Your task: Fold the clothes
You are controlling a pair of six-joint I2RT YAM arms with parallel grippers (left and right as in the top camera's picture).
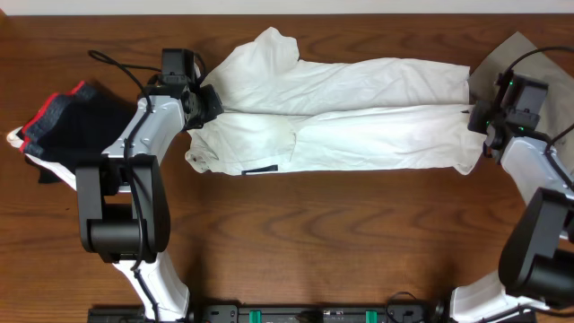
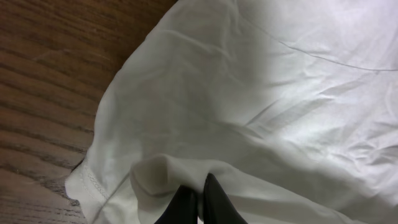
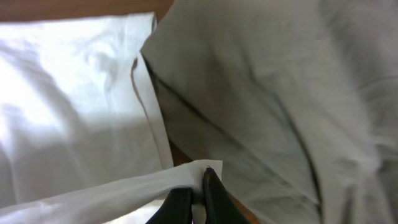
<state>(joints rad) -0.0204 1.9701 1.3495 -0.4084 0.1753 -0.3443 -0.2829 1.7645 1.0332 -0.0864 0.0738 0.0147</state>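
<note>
**Overhead view.** The white T-shirt [image 1: 359, 117] lies as a long horizontal band across the upper middle of the frame, folded lengthwise on the wooden desk [image 1: 314, 233]. A small black patch of print [image 1: 260, 170] shows at its lower edge. The left jaws sit at the shirt's left end and the right jaws at its right end, each clenched on the cloth. The black red-edged garments [image 1: 67, 121] are heaped at the far left of the frame, just beside the left arm [image 1: 134, 152] and apart from the shirt. The grey-khaki garment [image 1: 498, 67] lies in the upper right corner, running under the shirt's right end and partly hidden by the right arm [image 1: 538, 179].

**Left wrist view.** The white T-shirt [image 2: 249, 93] fills most of the frame; bare desk [image 2: 43, 81] shows at the left. A stitched hem [image 2: 90, 180] sits at lower left. At bottom centre the jaws are closed together on a raised fold of the white cloth.

**Right wrist view.** The white T-shirt [image 3: 62, 93] occupies the left half and the grey-khaki garment [image 3: 280, 93] the right half, with a strip of desk [image 3: 62, 7] along the top left. At bottom centre the jaws pinch the shirt's edge — the cloth there is lifted above the grey-khaki garment.
</note>
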